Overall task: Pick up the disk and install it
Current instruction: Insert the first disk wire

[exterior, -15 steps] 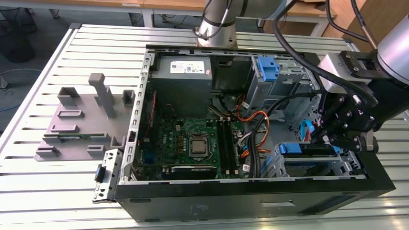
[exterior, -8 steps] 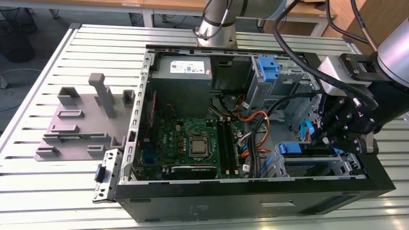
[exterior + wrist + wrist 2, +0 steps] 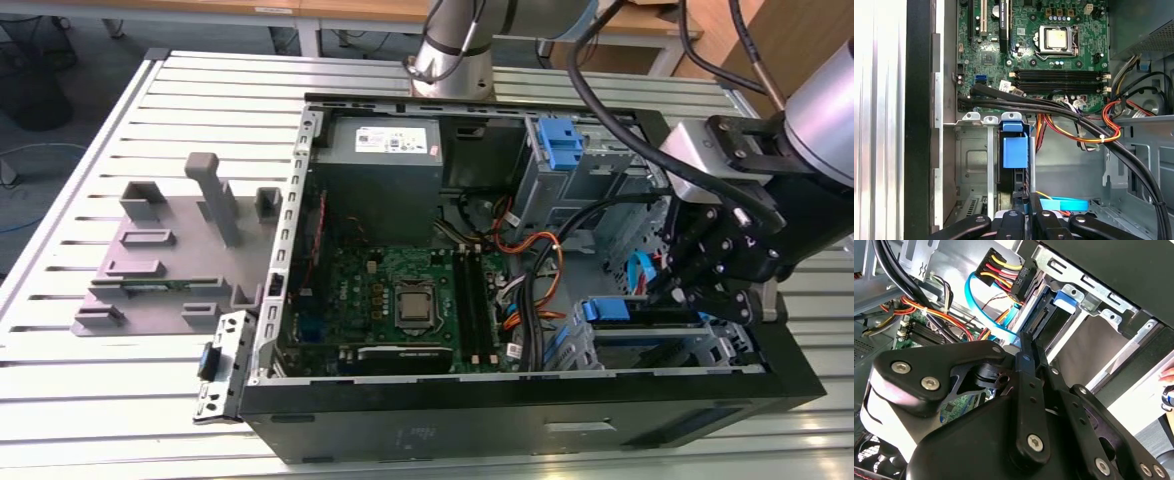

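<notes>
The gripper (image 3: 711,285) hangs low over the drive cage (image 3: 654,345) at the front corner of the open computer case (image 3: 534,400), on the exterior view's right. In the first wrist view its fingers (image 3: 1021,220) look drawn close together at the rear edge of the disk (image 3: 1015,152), which stands on edge in a cage slot with its blue carrier tab showing; whether they clamp the disk or merely press against it cannot be told. The disk appears largely seated, so the step in hand seems to be the final push home. Doing it well likely means keeping the push straight along the slot rails, so the carrier does not cock and jam. Just beyond, the thick black cables (image 3: 1054,107) and the orange and red wires (image 3: 1111,117) cross near the cage mouth and should stay clear. Farther off lie the motherboard (image 3: 1049,45) and the power supply (image 3: 380,150).
</notes>
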Available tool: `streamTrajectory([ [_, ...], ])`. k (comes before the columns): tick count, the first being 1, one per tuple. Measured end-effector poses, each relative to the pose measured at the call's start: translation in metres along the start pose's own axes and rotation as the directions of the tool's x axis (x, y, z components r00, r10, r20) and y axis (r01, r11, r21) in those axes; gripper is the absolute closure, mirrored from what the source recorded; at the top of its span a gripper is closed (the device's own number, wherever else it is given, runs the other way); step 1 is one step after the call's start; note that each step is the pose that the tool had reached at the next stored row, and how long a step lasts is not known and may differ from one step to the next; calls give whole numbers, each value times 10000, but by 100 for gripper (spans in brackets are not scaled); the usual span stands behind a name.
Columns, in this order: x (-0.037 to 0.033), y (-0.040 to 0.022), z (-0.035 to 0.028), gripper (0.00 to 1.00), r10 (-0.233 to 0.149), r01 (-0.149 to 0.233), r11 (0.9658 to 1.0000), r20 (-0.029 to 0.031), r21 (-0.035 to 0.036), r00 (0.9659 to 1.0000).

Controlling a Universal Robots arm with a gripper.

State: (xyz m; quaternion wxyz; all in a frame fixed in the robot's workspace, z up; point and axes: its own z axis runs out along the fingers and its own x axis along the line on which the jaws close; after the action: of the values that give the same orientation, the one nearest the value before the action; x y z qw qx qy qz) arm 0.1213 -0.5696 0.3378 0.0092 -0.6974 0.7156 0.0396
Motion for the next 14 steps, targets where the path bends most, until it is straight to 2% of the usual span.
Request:
streamTrajectory([
  [14, 3, 7, 38, 84, 1, -1, 10000, 3, 0, 10000],
])
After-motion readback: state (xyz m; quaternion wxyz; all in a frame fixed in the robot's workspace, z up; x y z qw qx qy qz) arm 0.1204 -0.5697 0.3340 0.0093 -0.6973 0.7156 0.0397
